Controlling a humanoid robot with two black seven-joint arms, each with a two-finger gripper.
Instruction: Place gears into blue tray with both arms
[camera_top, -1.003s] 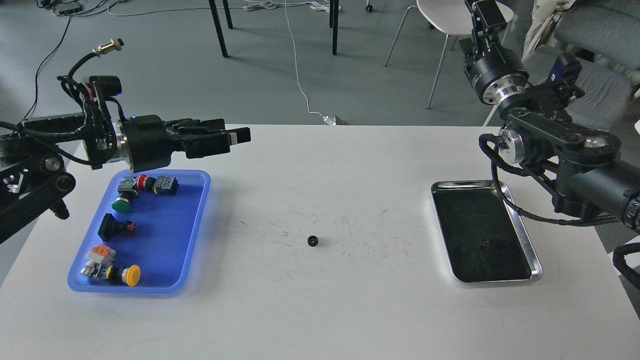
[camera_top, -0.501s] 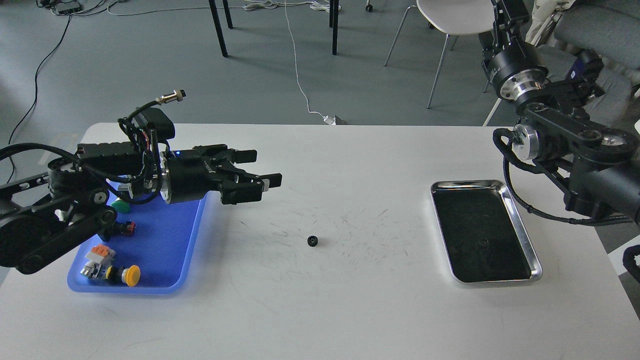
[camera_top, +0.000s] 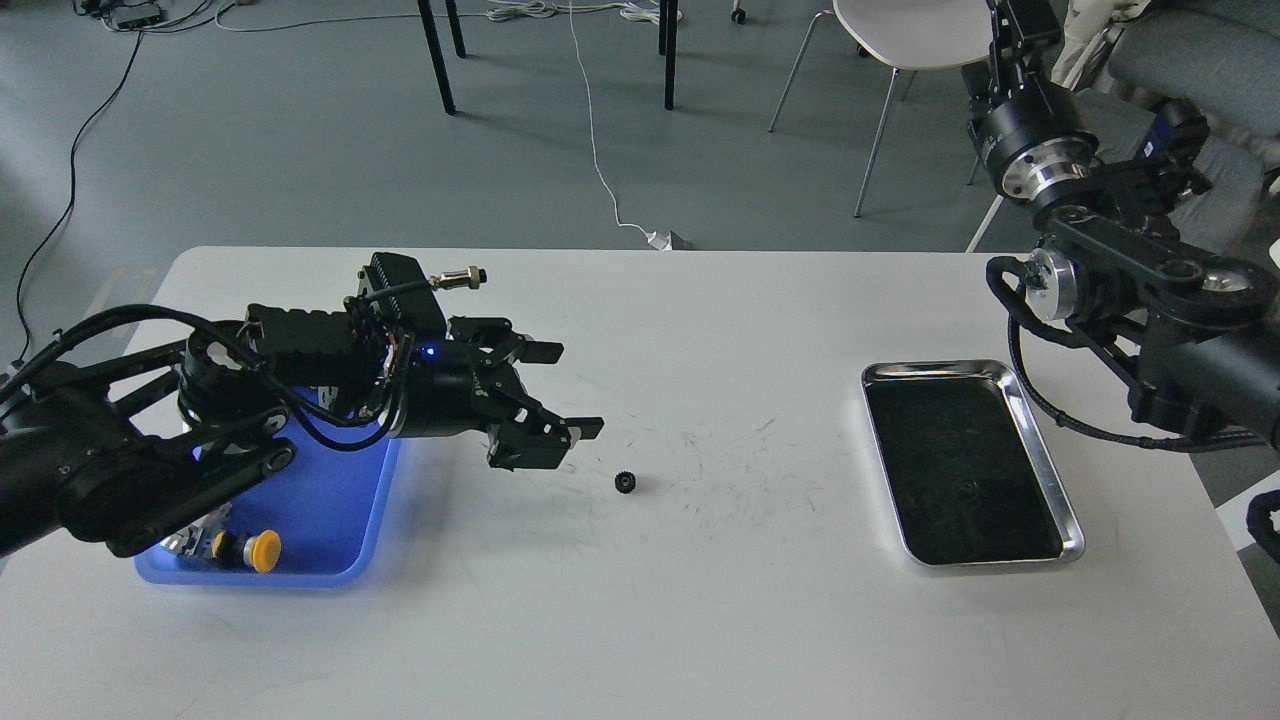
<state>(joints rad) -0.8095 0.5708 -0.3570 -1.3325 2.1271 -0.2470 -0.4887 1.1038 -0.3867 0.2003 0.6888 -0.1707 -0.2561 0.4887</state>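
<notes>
Nearest, at the desk's (camera_top: 640, 620) left front, sits the blue tray (camera_top: 330, 545) with a yellow push-button (camera_top: 262, 548) inside. The lone gear (camera_top: 626, 483) lies mid-desk, just right of and slightly nearer than the left tool (camera_top: 562, 392), whose fingers are spread wide, empty. The right tool, far back right, is partly in view; the left arm is plainly nearer.

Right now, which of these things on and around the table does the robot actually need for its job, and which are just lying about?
For the job:
- gear, loose on the white table
- blue tray
- left gripper, its fingers spread open near the gear

Just lying about:
- steel tray
- yellow push-button in the blue tray
- white chair and floor cable
</notes>
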